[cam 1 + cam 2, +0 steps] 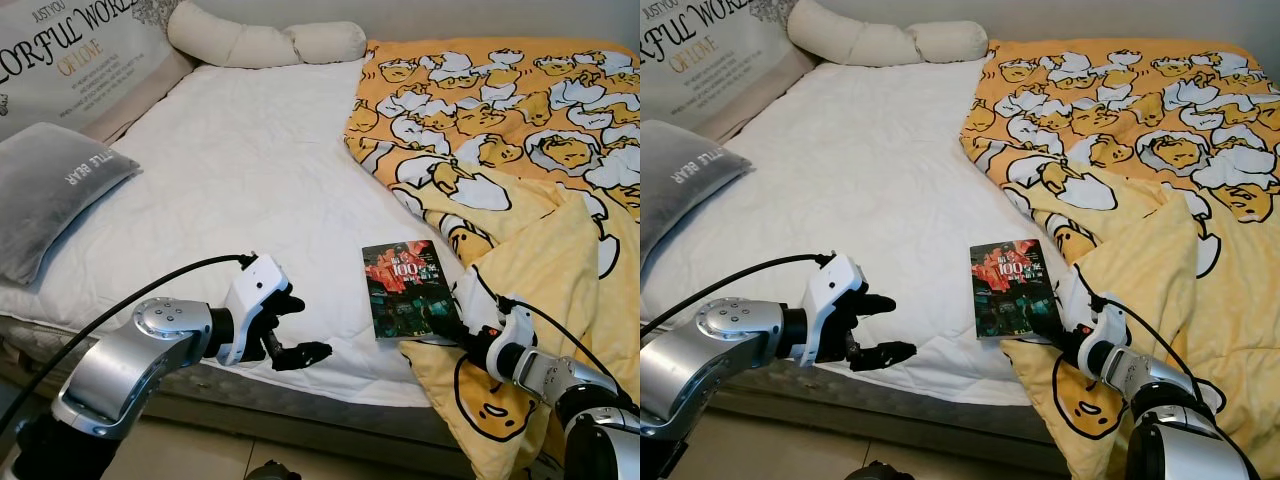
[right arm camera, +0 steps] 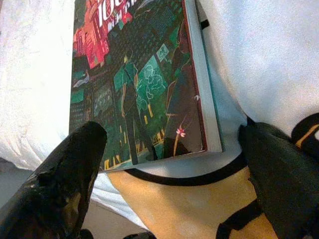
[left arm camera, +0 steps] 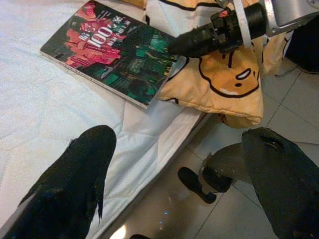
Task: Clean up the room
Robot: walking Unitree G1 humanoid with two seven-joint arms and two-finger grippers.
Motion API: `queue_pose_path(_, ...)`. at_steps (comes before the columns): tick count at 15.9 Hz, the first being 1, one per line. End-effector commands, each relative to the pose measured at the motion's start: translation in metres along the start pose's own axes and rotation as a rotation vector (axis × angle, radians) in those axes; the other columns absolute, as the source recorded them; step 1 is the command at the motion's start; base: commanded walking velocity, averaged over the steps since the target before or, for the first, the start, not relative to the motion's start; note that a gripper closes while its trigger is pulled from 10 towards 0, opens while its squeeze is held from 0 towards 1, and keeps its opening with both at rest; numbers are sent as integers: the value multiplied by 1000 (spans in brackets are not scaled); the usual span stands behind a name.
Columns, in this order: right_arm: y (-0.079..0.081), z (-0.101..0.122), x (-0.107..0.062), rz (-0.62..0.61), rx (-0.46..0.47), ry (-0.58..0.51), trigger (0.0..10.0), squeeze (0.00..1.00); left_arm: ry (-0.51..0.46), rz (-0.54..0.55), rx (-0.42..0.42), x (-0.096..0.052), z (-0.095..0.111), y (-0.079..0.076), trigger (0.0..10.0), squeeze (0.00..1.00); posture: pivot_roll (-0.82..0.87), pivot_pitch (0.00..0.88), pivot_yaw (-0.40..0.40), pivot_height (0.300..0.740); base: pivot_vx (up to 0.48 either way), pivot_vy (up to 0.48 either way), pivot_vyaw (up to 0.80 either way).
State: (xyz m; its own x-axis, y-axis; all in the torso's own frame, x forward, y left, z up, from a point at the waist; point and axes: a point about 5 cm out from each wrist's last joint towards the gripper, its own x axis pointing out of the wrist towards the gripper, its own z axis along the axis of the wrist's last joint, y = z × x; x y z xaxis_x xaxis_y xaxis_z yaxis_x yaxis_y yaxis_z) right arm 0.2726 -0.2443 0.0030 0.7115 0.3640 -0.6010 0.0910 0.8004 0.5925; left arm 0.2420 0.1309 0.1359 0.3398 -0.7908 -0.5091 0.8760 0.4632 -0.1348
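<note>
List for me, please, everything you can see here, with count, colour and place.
book: one, red and green cover, flat near the bed's front edge, beside the duvet
duvet: one, yellow with white cartoon print, over the bed's right side
sheet: one, white, on the mattress
cushion: one, grey, at the bed's left edge
bolster pillow: one, cream, at the bed's head
left pincer: open, over the bed's front edge
right pincer: open, at the book's near edge

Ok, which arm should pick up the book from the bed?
Right. The right pincer is already at the book, its open fingers straddling the near corner by the yellow blanket. The left pincer hovers open over the white sheet, well aside.
</note>
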Motion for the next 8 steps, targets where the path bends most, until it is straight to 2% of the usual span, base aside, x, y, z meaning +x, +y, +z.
queue_pose_path(1,3,1,3,16,58,-45,10000,0,-10,25,-7,-5,1,3,10000,4,110,0,106,740,0,0,0)
queue_pose_path(2,4,3,3,27,81,-65,10000,0,-14,28,-8,-6,1,3,10000,8,111,0,107,740,0,0,0)
queue_pose_path(3,7,8,2,73,152,-130,10000,0,-26,35,-11,-6,3,5,10000,4,109,0,108,740,0,0,0)
queue_pose_path(5,10,14,0,152,226,-190,10000,0,-38,35,-17,-7,4,5,10000,4,108,0,106,740,0,0,0)
queue_pose_path(8,13,15,-1,216,275,-199,10000,0,-42,35,-22,-6,5,5,10000,8,109,0,104,740,0,0,0)
